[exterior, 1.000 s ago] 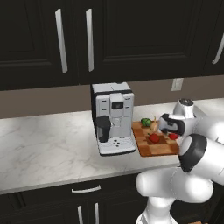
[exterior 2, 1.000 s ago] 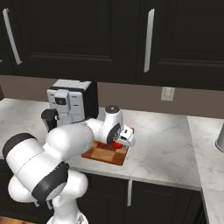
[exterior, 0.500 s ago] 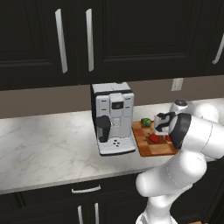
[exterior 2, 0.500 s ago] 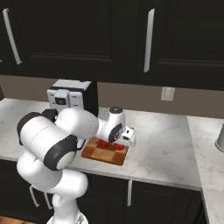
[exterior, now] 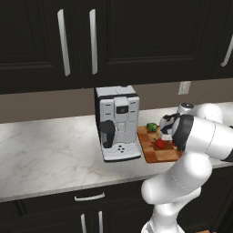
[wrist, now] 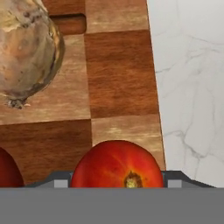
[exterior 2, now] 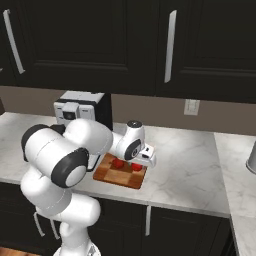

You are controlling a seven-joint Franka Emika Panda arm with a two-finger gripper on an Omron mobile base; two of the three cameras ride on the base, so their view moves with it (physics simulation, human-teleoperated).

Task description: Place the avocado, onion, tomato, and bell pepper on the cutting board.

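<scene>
Tomato [wrist: 116, 164] sits pinched between the fingers [wrist: 59, 179], which are spread wide on its sides, low over the cutting board [wrist: 118, 74]. Onion [wrist: 26, 48] is already on the board, and the darker red bit at the frame edge is probably the bell pepper [wrist: 6, 170], too cropped to swear on. Avocado [exterior: 151, 127] is at the board's far corner, near the coffee machine [exterior: 117, 123]. My worry: the tomato is close to the board edge next to the bare bench [wrist: 188, 65]. It's round and slick, so if it gets let go from any height it could roll off onto the marble, or get nudged into the pepper
</scene>
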